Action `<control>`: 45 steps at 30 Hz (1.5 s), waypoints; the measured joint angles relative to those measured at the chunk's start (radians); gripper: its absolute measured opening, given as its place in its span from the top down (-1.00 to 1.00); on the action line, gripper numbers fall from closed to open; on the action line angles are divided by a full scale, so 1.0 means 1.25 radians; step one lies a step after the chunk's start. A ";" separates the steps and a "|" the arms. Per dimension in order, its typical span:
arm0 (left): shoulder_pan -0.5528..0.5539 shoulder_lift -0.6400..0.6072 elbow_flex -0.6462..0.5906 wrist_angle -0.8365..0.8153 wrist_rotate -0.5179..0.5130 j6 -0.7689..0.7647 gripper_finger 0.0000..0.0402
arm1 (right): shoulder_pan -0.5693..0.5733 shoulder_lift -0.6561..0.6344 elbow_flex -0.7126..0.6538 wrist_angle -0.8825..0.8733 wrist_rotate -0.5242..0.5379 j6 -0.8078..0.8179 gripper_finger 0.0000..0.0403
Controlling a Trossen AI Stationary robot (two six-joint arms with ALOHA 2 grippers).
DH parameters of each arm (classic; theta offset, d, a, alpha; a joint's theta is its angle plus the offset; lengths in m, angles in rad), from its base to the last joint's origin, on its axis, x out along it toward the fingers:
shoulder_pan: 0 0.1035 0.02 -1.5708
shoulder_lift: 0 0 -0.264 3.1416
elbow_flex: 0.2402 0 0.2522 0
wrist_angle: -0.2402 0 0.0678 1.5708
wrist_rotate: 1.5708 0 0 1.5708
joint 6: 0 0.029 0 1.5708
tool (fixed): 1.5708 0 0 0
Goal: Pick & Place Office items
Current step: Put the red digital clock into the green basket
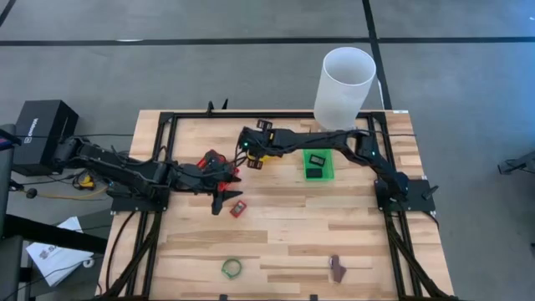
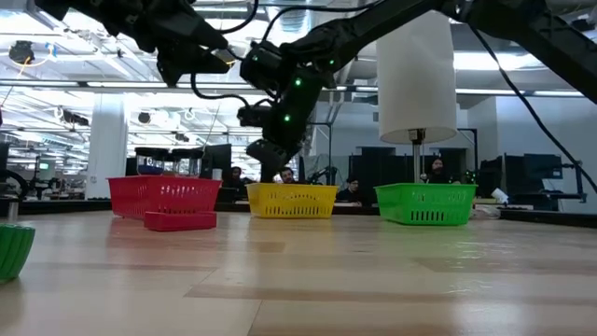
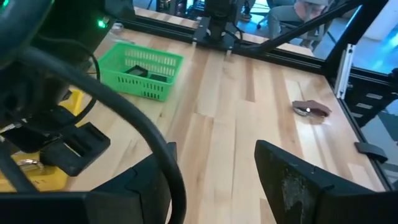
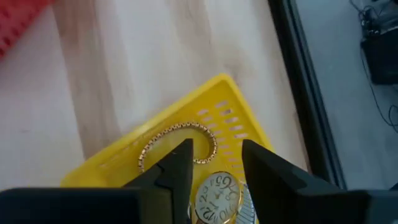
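R gripper [image 4: 214,165] over yellow bin [image 4: 231,99], fingers parted, nothing pinched; watch [image 4: 217,198] sits in bin right under it, looks like a drop-off. L gripper [image 3: 214,180] open, empty, waiting mid-table.

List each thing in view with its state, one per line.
Right end effector: open over the yellow bin.
Watch: in the yellow bin.
Gold bracelet: in the yellow bin.
Left end effector: open, empty.
Red block: on the table.
Green ring: on the table.
Brown clip: on the table.

I see glossy gold metal on the watch [image 4: 219,200], slotted yellow plastic bin [image 4: 227,106], pale smooth wooden table [image 4: 143,62].
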State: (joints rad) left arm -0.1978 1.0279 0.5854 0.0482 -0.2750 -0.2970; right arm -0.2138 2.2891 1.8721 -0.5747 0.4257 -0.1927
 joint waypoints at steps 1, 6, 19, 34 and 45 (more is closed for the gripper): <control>0.000 0.000 0.000 0.001 0.001 0.000 -0.06 | 0.007 -0.002 0.000 -0.001 0.001 0.001 0.35; 0.000 0.000 0.000 0.003 0.001 0.001 -0.06 | 0.051 -0.009 -0.001 -0.031 0.024 0.002 0.29; -0.008 -0.018 0.000 0.014 0.002 0.003 -0.06 | 0.152 -0.034 0.000 -0.248 0.040 0.129 0.28; 0.002 -0.032 0.002 0.068 -0.004 0.219 -0.06 | 0.222 -0.071 0.000 -0.610 0.122 0.296 0.26; -0.001 -0.032 0.031 0.233 0.148 0.307 -0.06 | 0.217 -0.168 -0.012 -0.792 0.237 0.488 0.26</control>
State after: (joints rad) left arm -0.1993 0.9878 0.6247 0.3393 -0.0906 0.0870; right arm 0.0570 2.0791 1.8572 -1.5646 0.7217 0.4174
